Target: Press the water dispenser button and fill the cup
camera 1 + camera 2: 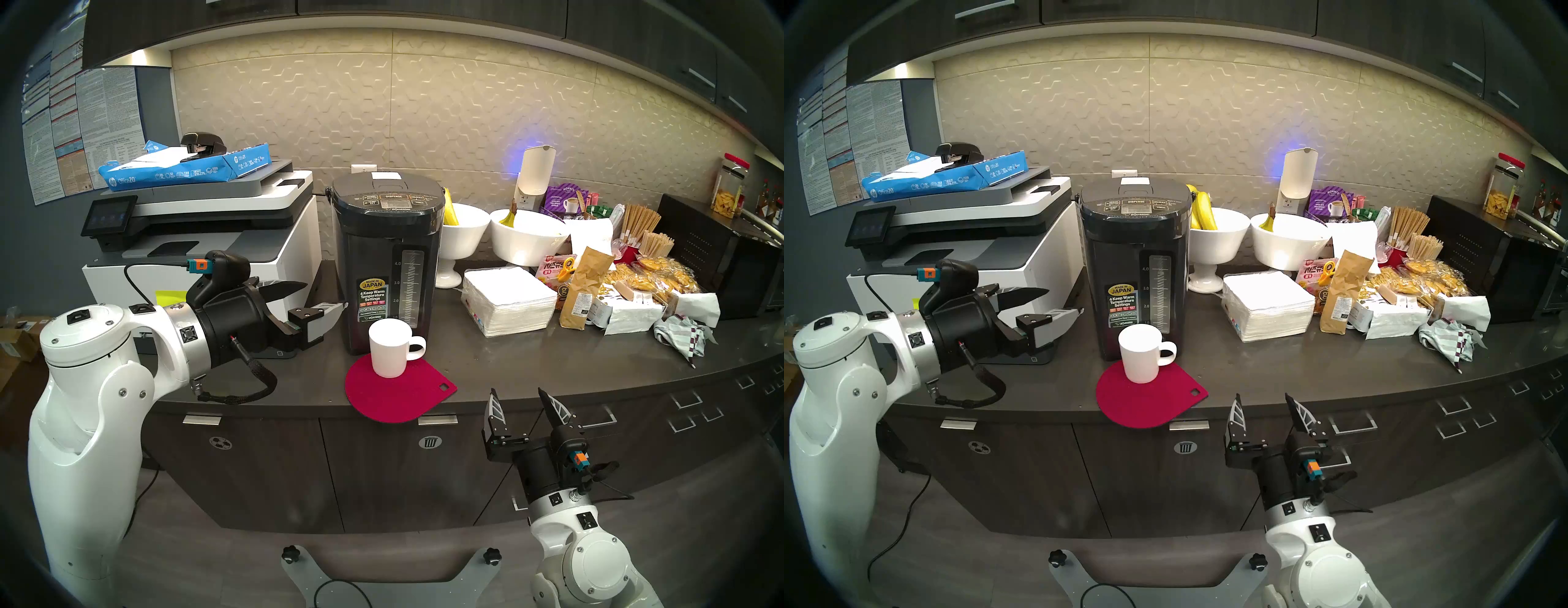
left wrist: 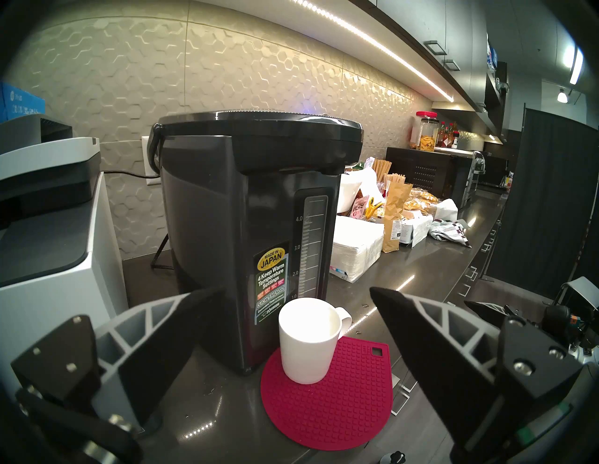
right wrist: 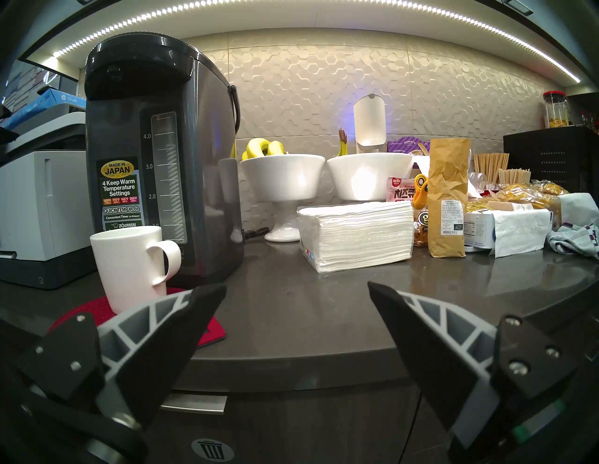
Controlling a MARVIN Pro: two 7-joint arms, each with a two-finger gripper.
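Both grippers, left (image 1: 324,297) and right (image 1: 525,403), gape empty. White ceramic mug (image 1: 391,348) stands on a round red silicone mat (image 1: 399,397), just in front of the tall dark water dispenser (image 1: 384,254).

Bare counter (image 1: 488,361) right of the water dispenser (image 1: 382,263); printer (image 1: 203,237) crowds its left, cup (image 1: 390,348) stands before it, napkin stack (image 1: 509,301) farther right.

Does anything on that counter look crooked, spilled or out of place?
No spills. The red mat under the cup sticks out past the counter edge. An opened paper ream lies askew on the printer.
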